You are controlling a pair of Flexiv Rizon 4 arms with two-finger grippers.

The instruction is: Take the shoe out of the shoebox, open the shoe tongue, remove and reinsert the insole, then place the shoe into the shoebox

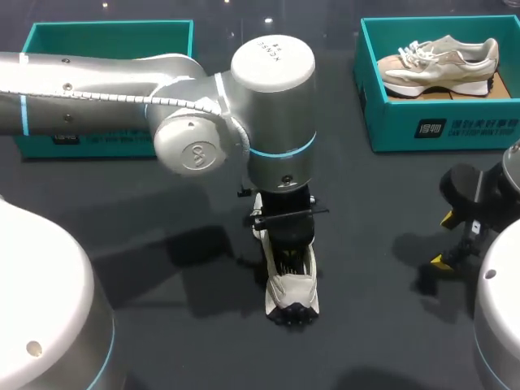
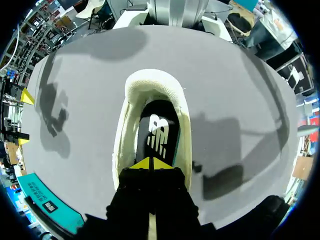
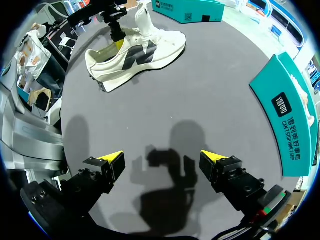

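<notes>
Cream suede sneaker [image 1: 292, 288] on dark table [image 1: 382, 325]. Left gripper [image 2: 150, 163] inside its opening, jaws pressed together over black printed insole [image 2: 159, 132], visible only from left wrist. Right gripper [image 3: 162, 157] spread wide, sneaker far ahead.

place: robotics lab | signs: two robot arms [image 1: 97, 77] over dark table [image 1: 382, 211]; teal shoeboxes [image 1: 443, 130]

Cream sneaker [image 1: 292, 291] on dark table [image 1: 366, 195], toward 6 o'clock. Left gripper [image 1: 288, 244] sunk into its opening, tips hidden. Right gripper [image 1: 444, 240] at 4 o'clock, fingers apart. Teal shoebox [image 1: 439, 134] at 2 o'clock holds second sneaker [image 1: 443, 65]. Another teal box [image 1: 106, 36] at 10 o'clock.
</notes>
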